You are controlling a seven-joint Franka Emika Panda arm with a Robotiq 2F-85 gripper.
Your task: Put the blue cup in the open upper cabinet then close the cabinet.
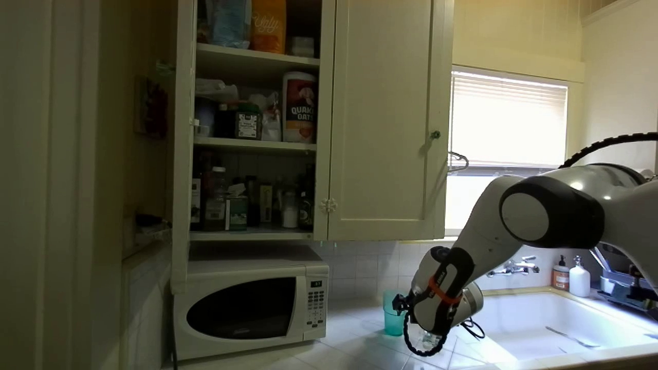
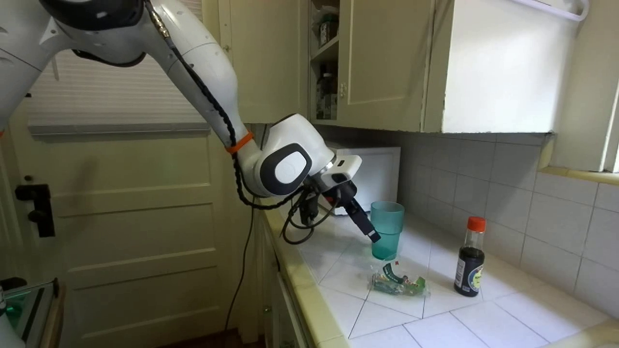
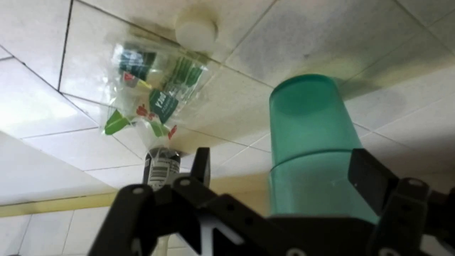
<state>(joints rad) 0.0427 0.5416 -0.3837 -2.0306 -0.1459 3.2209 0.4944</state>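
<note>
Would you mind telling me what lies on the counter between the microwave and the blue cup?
In an exterior view, that stretch looks bare: only the white tiled counter shows between the microwave and the blue cup.

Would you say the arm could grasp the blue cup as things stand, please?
Probably yes: the jaws are open close to the blue cup, and the clear plastic packet lies off to one side.

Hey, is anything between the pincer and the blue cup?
Nothing visible is. In the wrist view, the open pincer faces the blue cup; the plastic bag and dark bottle sit left of the cup in that picture, not between.
</note>
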